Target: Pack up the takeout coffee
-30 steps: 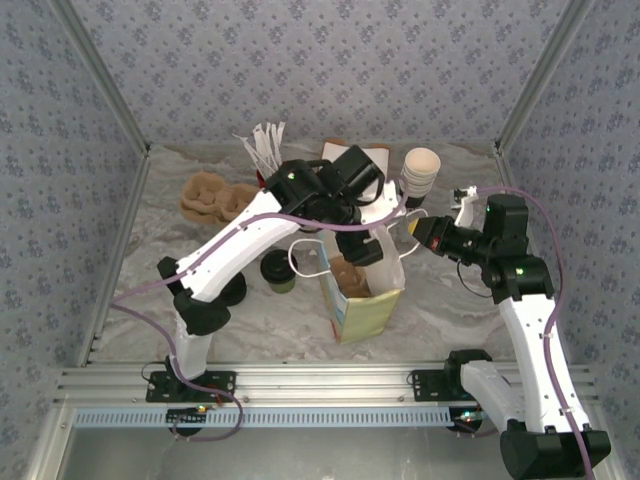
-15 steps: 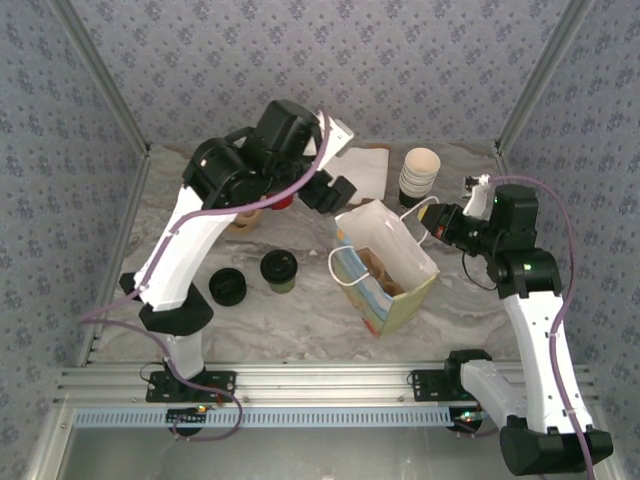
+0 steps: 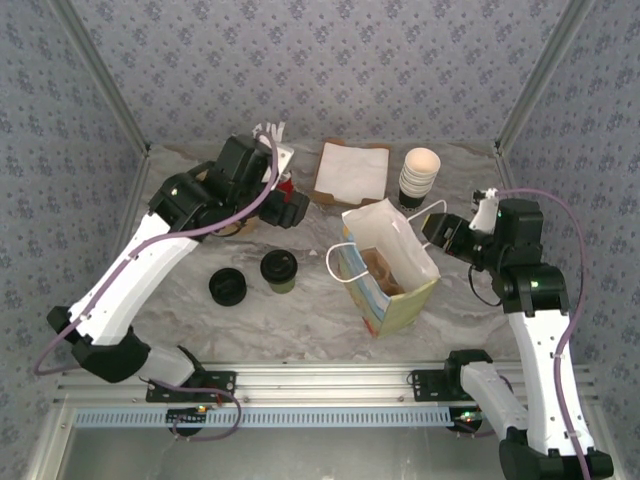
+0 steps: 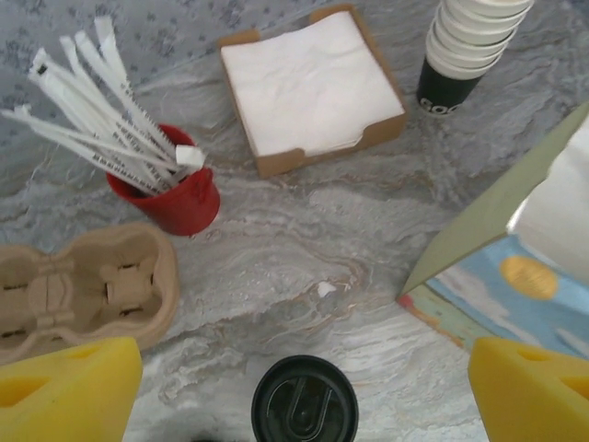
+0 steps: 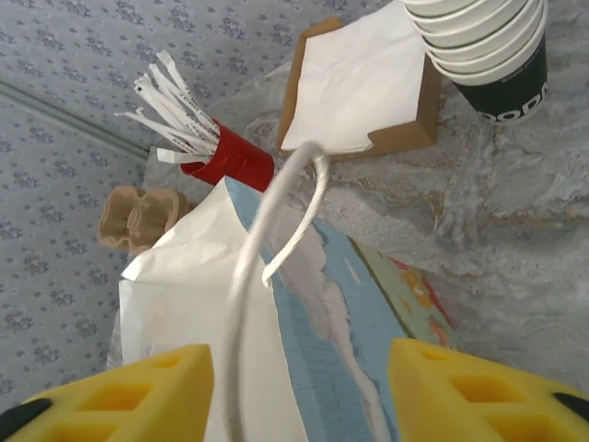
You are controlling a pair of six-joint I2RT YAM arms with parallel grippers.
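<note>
Grey marbled table, patterned walls around it. Your takeout coffee (image 3: 279, 270) stands upright with its black lid on, a little left of the table's centre, and neither gripper touches it. Just to its left lies a loose black lid (image 3: 228, 287). To its right, near but apart, the open paper bag (image 3: 390, 275) stands mouth up and leans slightly.

In the left wrist view the coffee sits below your left gripper (image 4: 299, 391), between its yellow pads (image 4: 69, 387), which are spread wide and hold nothing. Your right gripper (image 5: 299, 396) is about half open, at the bag's right top edge. The bag's white handle (image 5: 276, 230) loops up between that gripper's pads; you cannot tell whether it touches them.

Along the far edge, left to right, you have a red cup of wrapped straws (image 4: 175, 198), a cardboard tray of napkins (image 4: 313, 87) and a stack of paper cups (image 4: 469, 46). A moulded cup carrier (image 4: 83, 290) lies beside the red cup, toward the far left corner.
</note>
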